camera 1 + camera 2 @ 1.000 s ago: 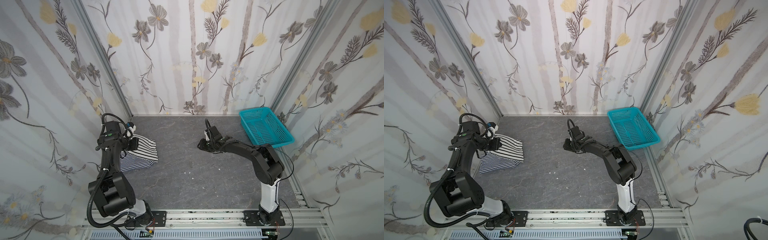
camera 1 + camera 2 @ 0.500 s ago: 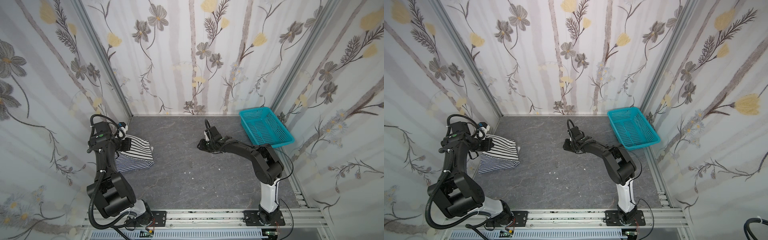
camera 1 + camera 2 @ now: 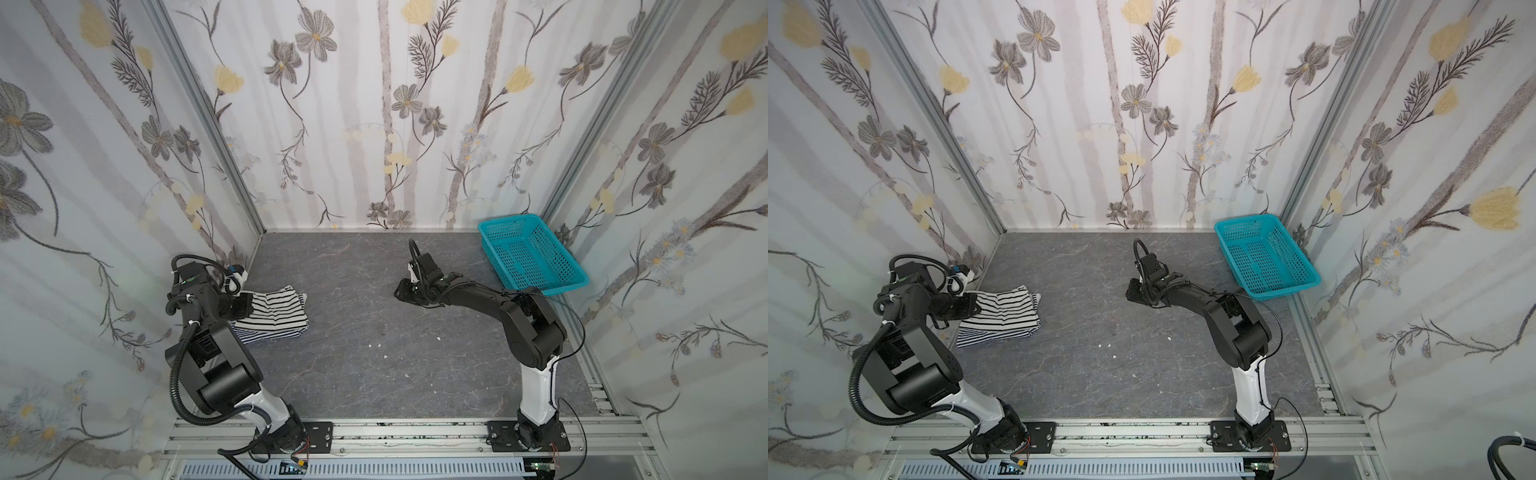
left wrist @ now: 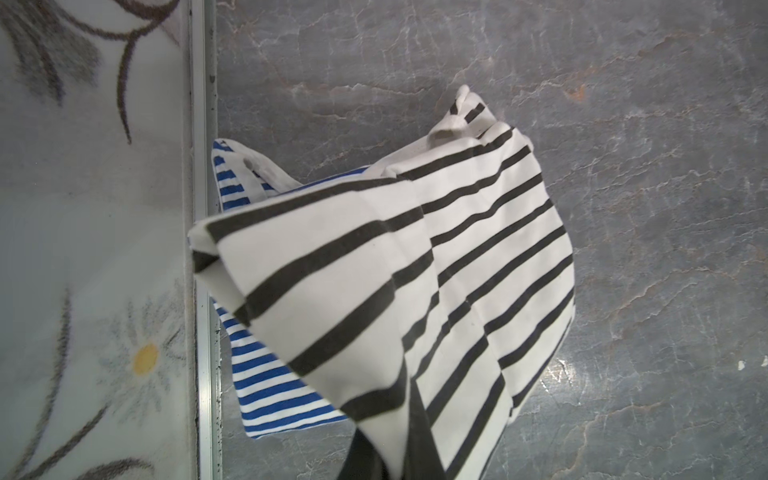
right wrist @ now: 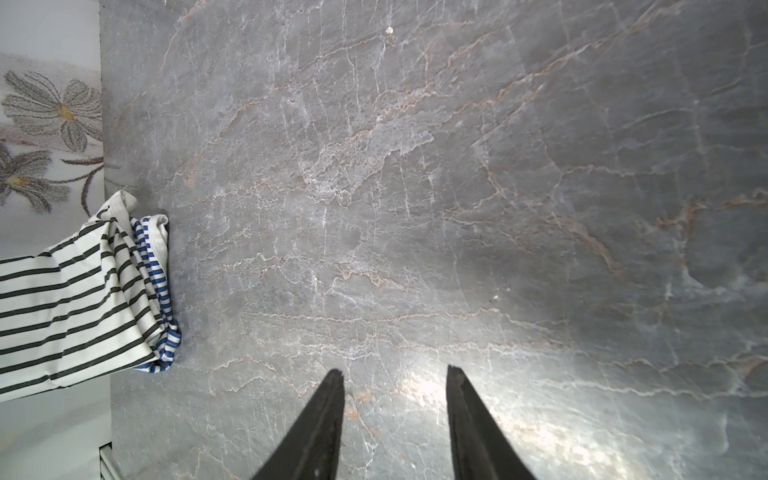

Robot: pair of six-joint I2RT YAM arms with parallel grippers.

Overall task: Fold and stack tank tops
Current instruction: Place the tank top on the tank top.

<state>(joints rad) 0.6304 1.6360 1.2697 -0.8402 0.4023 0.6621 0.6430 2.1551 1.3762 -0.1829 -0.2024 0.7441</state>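
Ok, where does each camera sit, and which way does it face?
Top views: high behind left arm and right arm, looking down on them, table, basket.
Left wrist: close above, looking down on black-striped top over blue-striped top; left gripper barely shows.
Right wrist: low mid-table, looking across toward both tops; open right gripper shows.
Shared: all show both tops.

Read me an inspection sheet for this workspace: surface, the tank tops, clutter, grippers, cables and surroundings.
Surface: grey marbled table, a few white specks.
Job's things: black-striped tank top lies on the blue-striped tank top, against the left wall; one edge raised.
Clutter: empty teal basket, far right corner.
Grippers: left gripper shut on the black-striped tank top; right gripper open, empty, low over bare table.
Cables: corrugated hose loops along the left arm; thin cable hangs off the right arm.
Surroundings: floral walls, aluminium rail in front.
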